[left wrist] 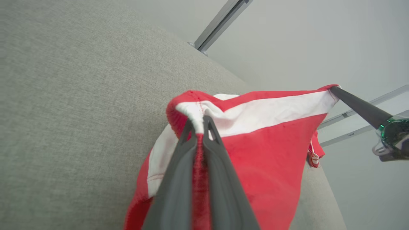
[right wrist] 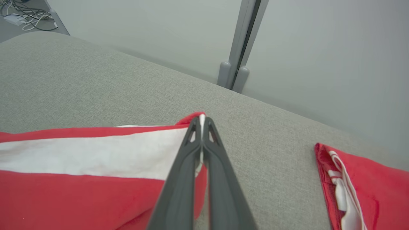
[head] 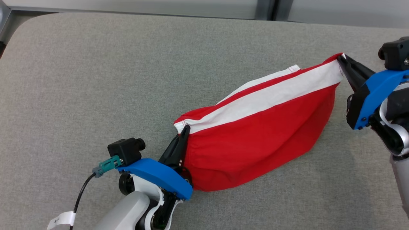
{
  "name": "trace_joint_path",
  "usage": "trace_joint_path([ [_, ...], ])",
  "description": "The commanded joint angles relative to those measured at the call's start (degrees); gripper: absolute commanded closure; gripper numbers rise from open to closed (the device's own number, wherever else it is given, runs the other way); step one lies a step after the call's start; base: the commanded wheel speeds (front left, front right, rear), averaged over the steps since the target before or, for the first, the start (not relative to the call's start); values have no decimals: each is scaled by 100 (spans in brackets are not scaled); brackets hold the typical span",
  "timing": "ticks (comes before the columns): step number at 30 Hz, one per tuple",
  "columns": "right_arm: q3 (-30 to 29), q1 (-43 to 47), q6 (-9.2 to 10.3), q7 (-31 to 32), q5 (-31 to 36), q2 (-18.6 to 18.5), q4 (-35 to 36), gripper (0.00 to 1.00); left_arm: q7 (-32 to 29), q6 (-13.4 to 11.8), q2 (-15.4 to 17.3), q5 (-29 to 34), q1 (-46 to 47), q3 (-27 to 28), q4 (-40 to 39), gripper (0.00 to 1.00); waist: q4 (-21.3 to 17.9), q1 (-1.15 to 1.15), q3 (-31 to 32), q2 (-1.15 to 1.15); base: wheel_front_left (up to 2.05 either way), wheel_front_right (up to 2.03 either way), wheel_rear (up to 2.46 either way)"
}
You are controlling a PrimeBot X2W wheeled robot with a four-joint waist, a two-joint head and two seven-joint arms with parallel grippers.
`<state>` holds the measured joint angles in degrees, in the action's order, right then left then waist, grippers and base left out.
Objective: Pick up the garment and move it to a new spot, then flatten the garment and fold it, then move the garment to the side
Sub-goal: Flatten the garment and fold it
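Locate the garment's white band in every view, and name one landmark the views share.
Head view: the white band runs diagonally across the centre, from the left pincer up to the right pincer.
Left wrist view: the band stretches from the centre to the upper right.
Right wrist view: the band stretches from the left edge to the centre.
Shared landmark: the right pincer's tips, shut on the band's end.

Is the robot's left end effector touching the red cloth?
Touching. The left wrist view shows the left end effector pinching the garment, with red cloth squeezed between its jaws.
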<state>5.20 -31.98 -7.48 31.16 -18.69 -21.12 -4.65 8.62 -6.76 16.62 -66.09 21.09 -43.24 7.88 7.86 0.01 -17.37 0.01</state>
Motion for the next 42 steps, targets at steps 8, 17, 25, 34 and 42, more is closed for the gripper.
trace_joint_path([
  [8, 461, -855, -2, -880, 22, -64, -1291, 100, 426, 41, -507, 191, 391, 112, 785, 100, 278, -1, -423, -1, 0, 0, 0],
  [17, 973, -1196, -3, -1276, -229, -1, -2262, 0, 503, 225, -749, 211, 486, 100, 1256, 0, 389, -1, -469, -1, 0, 0, 0],
  [25, 1219, -1084, -2, -1354, -615, -155, -2540, 0, 560, 333, -601, 263, 236, 156, 1249, 0, 355, -1, -199, -1, 0, 0, 0],
  [34, 948, -344, -3, -1597, -808, -241, -2280, 0, 656, 485, -487, 1424, -256, 1034, 791, 0, 312, -1, 333, -1, 0, 0, 0],
  [42, 570, 52, -3, -1776, -609, 65, -2229, 0, 660, 323, -585, 3416, -631, 1820, 583, 0, 267, -1, 444, -1, 0, 0, 0],
])
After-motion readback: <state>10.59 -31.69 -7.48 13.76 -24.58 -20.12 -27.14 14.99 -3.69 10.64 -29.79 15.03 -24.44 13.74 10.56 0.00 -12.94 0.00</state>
